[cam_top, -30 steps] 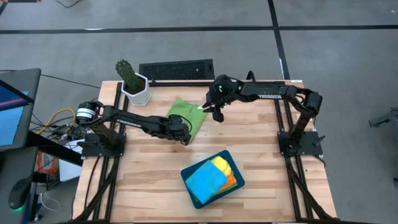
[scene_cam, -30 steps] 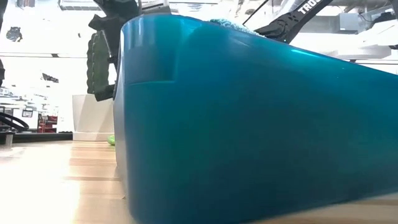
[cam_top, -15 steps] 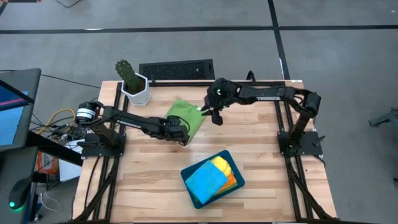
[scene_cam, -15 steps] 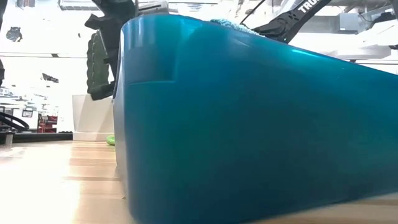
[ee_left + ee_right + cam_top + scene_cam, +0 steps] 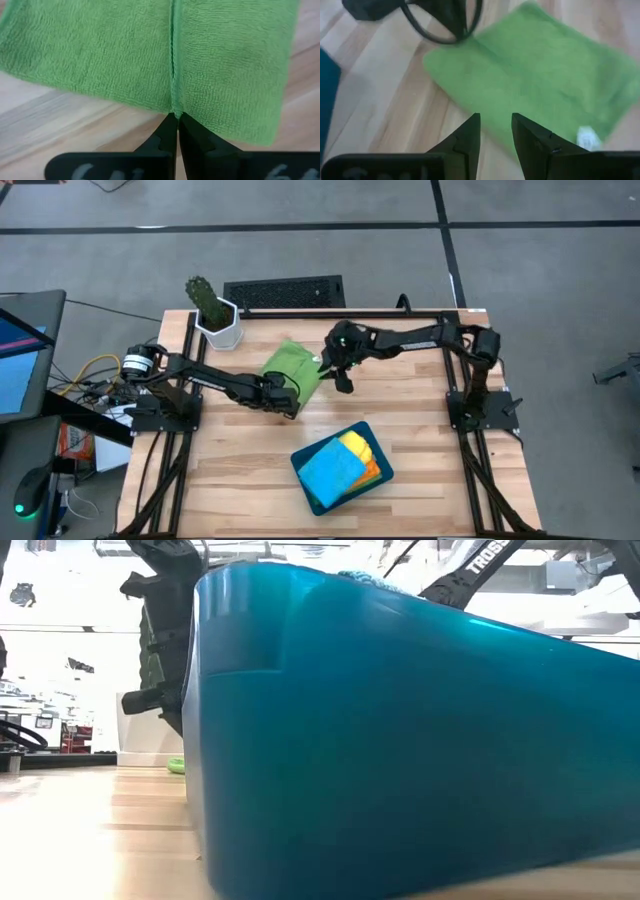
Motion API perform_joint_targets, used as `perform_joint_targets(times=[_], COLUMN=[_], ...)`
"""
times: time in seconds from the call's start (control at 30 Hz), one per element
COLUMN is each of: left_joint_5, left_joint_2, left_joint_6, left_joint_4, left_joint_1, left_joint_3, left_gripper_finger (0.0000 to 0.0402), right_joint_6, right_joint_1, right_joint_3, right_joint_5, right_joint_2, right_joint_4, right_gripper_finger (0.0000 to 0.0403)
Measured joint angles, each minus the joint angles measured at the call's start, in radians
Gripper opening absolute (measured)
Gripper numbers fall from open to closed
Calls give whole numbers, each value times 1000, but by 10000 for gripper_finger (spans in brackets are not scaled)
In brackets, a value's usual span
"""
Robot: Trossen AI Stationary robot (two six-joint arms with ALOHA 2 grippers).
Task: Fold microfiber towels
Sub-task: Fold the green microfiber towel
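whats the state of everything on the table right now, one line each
green towel: folded, lying flat on the table, edge pinched by the left claw
left claw: shut on the green towel's edge
right claw: open, over the green towel's other edge, holding nothing
teal tray: on the table, holding towels
blue towel: on top in the tray
yellow towel: in the tray, partly covered

We see a plain green towel (image 5: 291, 367) lying on the pale, wood-grained desk (image 5: 420, 430), its nap an even green with a small white tag (image 5: 585, 135) at one edge. The tray (image 5: 303, 463) near the desk's front edge is dark teal; in it lie a sky-blue towel (image 5: 331, 470), a yellow towel (image 5: 358, 445) and an orange towel (image 5: 374, 468). The arms and both end effectors are black. The cactus (image 5: 205, 297) by the far left corner is dark green in a white pot (image 5: 222, 331).
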Motion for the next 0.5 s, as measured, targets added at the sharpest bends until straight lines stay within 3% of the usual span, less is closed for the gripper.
perform_joint_targets(times=[0.5], left_joint_5=[13], left_joint_2=[0], left_joint_6=[32], left_joint_4=[0], left_joint_1=[3], left_joint_3=[-20], left_gripper_finger=[0], right_joint_6=[40], right_joint_1=[14], right_joint_3=[8], right_joint_5=[30], right_joint_2=[178], right_joint_4=[71], right_gripper_finger=[134])
